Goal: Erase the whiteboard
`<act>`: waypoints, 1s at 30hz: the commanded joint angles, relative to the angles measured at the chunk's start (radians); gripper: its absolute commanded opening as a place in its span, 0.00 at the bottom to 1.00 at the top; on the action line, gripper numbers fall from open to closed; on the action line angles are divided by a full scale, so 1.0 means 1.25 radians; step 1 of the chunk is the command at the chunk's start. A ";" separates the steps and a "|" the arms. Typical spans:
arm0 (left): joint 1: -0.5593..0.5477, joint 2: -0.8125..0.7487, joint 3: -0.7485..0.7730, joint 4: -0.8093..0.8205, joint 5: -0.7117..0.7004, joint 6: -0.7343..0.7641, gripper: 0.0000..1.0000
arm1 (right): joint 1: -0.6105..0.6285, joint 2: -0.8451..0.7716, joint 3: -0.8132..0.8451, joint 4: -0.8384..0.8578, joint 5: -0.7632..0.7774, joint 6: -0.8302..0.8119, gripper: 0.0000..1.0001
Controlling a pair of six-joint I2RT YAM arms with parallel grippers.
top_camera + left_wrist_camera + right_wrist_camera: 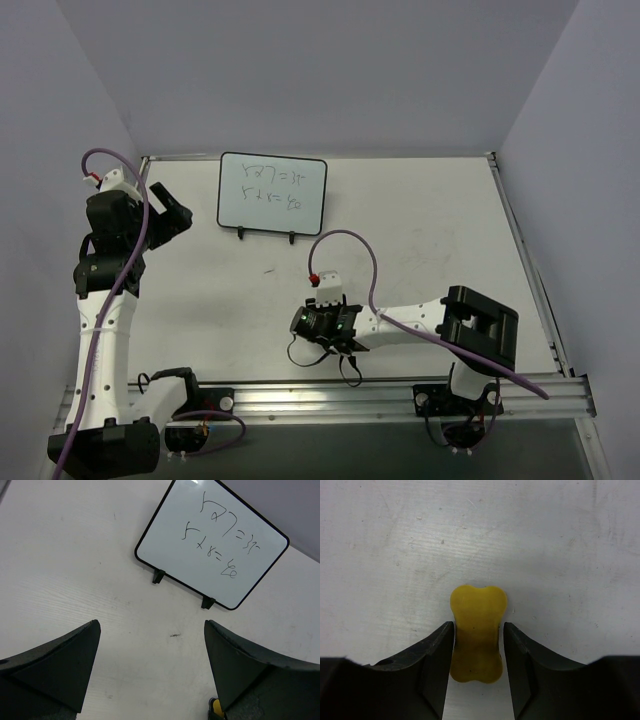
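The whiteboard (271, 190) stands on two small black feet at the back of the table, with two lines of dark handwriting on it. It also shows in the left wrist view (212, 542). My left gripper (170, 215) is open and empty, raised to the left of the board (151, 625). The yellow bone-shaped eraser (477, 610) lies flat on the table. My right gripper (322, 322) is low over it (478, 625). Its jaws straddle the eraser's waist. The left finger touches it and a thin gap shows at the right finger.
A metal rail (350, 398) runs along the near edge, with both arm bases on it. The table's right edge strip (525, 260) and purple walls bound the area. A small dark smudge (175, 635) marks the table in front of the board.
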 commanded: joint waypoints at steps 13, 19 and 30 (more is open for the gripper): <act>0.005 -0.005 0.002 0.039 0.004 -0.004 0.94 | 0.006 0.007 0.038 -0.050 0.066 -0.004 0.39; 0.004 -0.005 0.002 0.039 0.004 -0.004 0.94 | 0.011 0.012 0.041 -0.048 0.060 -0.003 0.36; 0.005 -0.005 0.002 0.039 0.003 -0.004 0.94 | 0.013 0.020 0.042 -0.056 0.054 0.001 0.36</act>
